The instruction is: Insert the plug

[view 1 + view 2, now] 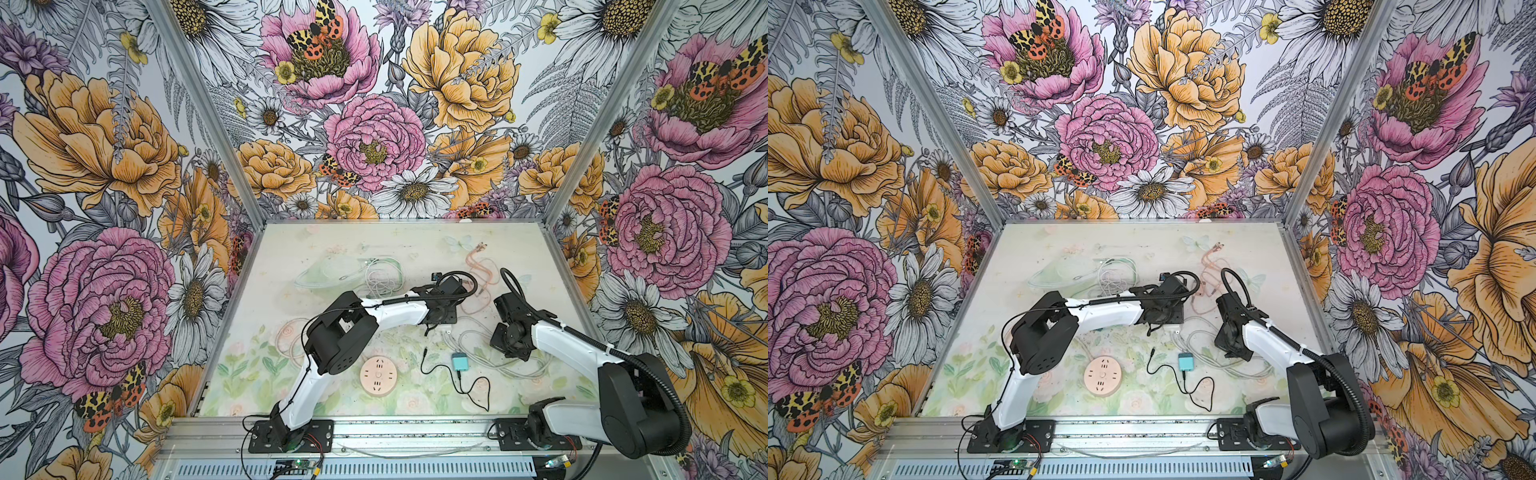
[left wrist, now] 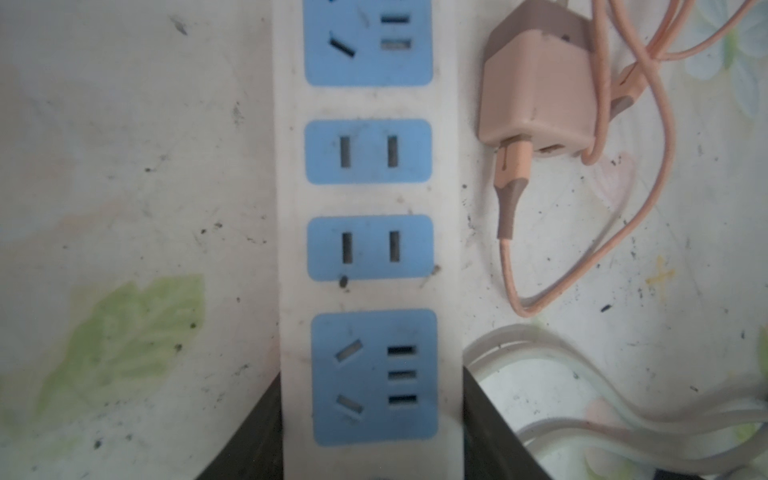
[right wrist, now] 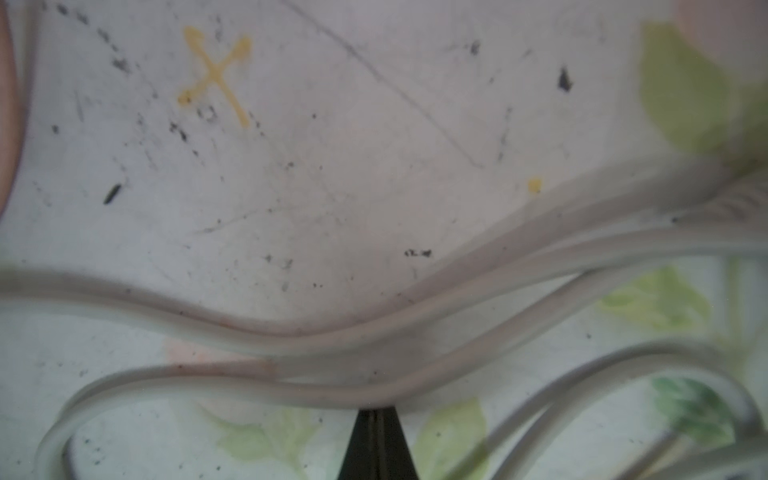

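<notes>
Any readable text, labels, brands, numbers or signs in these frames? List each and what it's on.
No readable words, brands or numbers anywhere.
Yellow cross mark, like an "X": printed on the table.
Power strip: no print visible on its face.
Round socket, teal adapter: too small to tell.

Power strip (image 2: 365,199): smooth white plastic, matt blue faces
Charger (image 2: 536,95): matt pink plastic
Tabletop (image 2: 124,145): printed, scuffed, matt

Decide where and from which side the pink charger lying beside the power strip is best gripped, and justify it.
Probably from above, pinching the pink charger at mid-body across its flat side faces. It lies flat, cable plugged into one end and looped against one face, so the ends are poor holds.
</notes>
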### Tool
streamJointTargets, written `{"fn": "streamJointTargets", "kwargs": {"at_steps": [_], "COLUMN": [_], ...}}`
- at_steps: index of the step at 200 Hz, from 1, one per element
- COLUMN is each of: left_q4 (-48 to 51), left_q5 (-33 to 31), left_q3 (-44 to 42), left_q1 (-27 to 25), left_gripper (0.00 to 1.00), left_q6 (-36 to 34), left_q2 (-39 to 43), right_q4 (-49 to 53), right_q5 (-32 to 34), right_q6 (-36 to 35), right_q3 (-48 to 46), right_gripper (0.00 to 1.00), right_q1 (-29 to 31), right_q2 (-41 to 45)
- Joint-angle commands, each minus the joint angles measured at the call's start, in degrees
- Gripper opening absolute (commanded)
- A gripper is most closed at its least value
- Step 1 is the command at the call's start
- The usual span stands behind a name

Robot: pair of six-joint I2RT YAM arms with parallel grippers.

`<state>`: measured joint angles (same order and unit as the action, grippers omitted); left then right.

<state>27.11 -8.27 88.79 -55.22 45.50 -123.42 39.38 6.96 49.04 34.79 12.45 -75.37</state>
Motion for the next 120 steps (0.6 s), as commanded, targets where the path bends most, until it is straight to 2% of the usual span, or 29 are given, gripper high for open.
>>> {"fn": "streamJointTargets", "kwargs": {"at_steps": [1,120], "left_q4": [3.12,3.12], "left_q5": [3.02,4.61], "left_q3": [-1.45,0.37], "left_q1": [-1.02,-0.33], "left_gripper": [0.49,0.49], "left_q6": [-0.26,0.28], "left_q2": [-0.92,-2.57], "right_q4": [-1.99,-8.23], "right_q5": [2.54,0.16], "right_q6": [0.54,-2.67], "right_q3": [0.32,11.68], "right_gripper": [0.0,0.0], "right_q1": [-1.58,-6.24], "right_q2": [-2.54,-16.3]}}
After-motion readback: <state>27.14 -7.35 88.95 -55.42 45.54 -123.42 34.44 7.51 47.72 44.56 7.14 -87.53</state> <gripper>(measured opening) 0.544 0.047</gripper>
